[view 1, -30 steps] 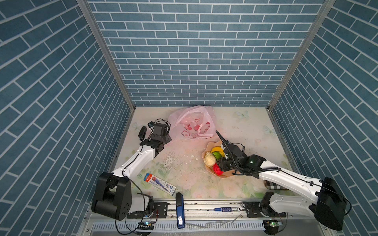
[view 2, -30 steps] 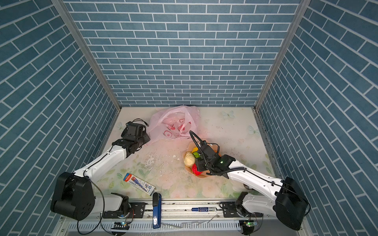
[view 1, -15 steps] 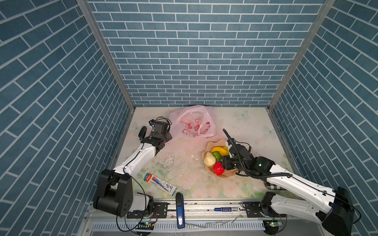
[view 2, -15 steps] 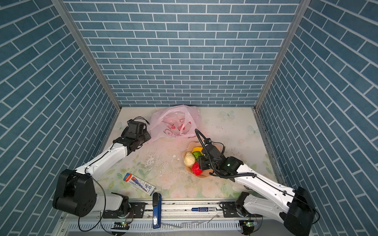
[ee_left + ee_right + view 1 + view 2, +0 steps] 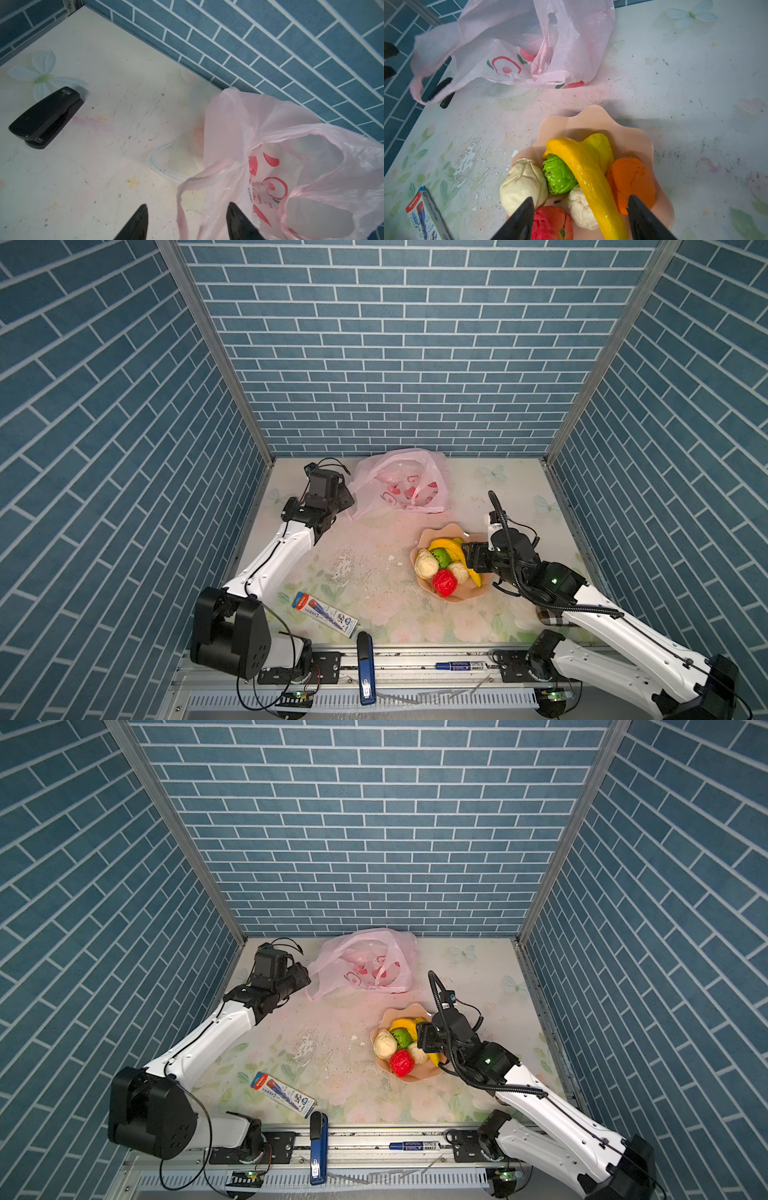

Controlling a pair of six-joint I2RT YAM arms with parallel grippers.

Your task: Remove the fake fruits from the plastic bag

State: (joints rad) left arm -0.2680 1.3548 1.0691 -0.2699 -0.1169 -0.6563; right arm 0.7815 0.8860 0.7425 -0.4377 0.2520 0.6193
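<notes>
The pink plastic bag (image 5: 399, 485) (image 5: 365, 965) lies crumpled at the back of the table, mouth open, and no fruit shows inside it (image 5: 291, 166). My left gripper (image 5: 187, 205) (image 5: 347, 506) stands open at its left edge, a loose bag handle hanging between the jaws. The fake fruits sit on a peach plate (image 5: 591, 116) (image 5: 442, 527): banana (image 5: 587, 176), green ball (image 5: 558, 176), orange (image 5: 631, 182), yellow round one (image 5: 600, 147), red one (image 5: 552, 224) and two cream ones (image 5: 523, 185). My right gripper (image 5: 581, 197) (image 5: 467, 556) hovers open over them, holding nothing.
A black stapler (image 5: 45, 118) lies by the back left wall left of the bag. A clear ring (image 5: 162, 164) lies flat beside the bag. A toothpaste box (image 5: 326, 614) sits front left. A blue stapler (image 5: 365, 664) and a pen (image 5: 459, 665) rest on the front rail.
My left gripper has gone from shut to open and let go of the bag handle. The right gripper has drawn back from the plate toward the right and opened wider.
</notes>
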